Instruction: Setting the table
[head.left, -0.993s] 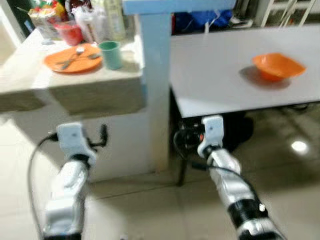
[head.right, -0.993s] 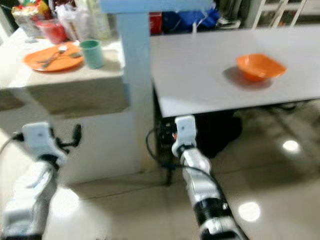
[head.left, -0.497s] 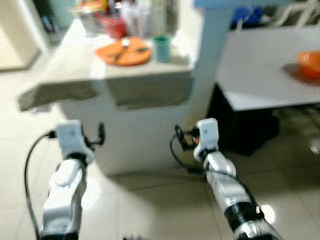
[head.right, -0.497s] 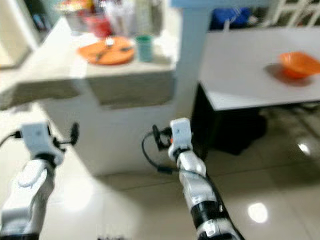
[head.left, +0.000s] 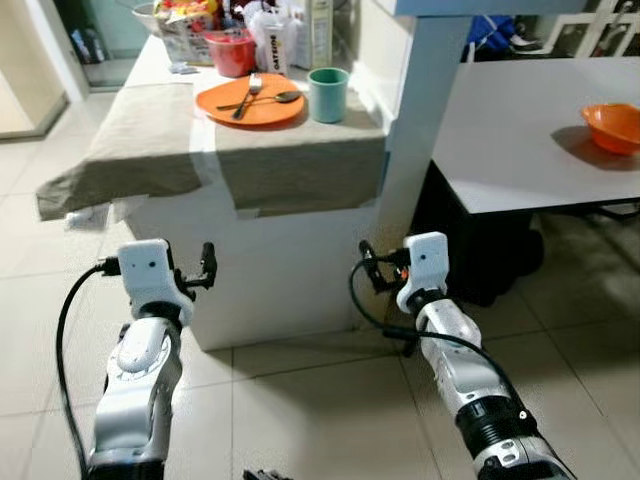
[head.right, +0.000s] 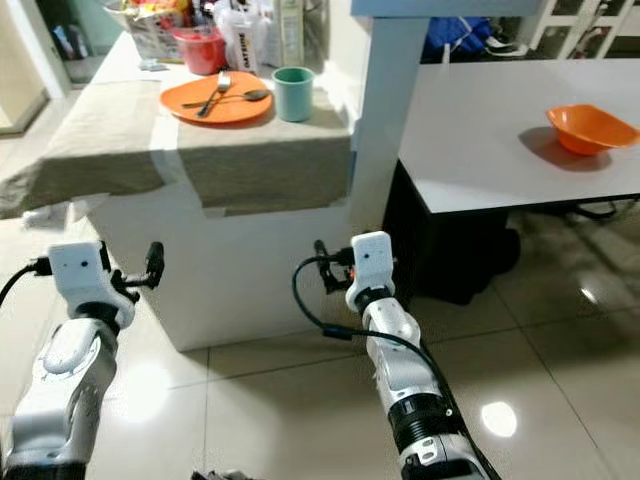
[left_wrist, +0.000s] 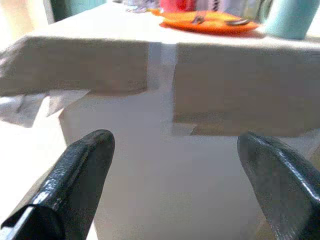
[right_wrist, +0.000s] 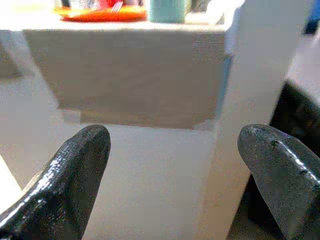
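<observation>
Facing a cloth-covered counter (head.left: 150, 150), upper left of frame, with orange plate (head.left: 252, 105) carrying fork (head.left: 247, 92) and spoon (head.left: 262, 98), green cup (head.left: 328, 94) beside. Orange bowl (head.left: 611, 126) already on white table (head.left: 520, 140), far right. Left gripper (left_wrist: 170, 185) and right gripper (right_wrist: 172, 175) raised low centre, fingers spread, empty, probably readying a pickup.

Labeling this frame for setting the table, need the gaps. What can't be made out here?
- Packages behind the orange plate: cut off by the top edge in the eye views; labels too small.
- Orange bowl: contents hidden by its rim.
- Under the white table: in shadow.
- Green cup: inside not visible; cropped and blurred in the left wrist view.
- Left end effector and right end effector: open, empty.
</observation>
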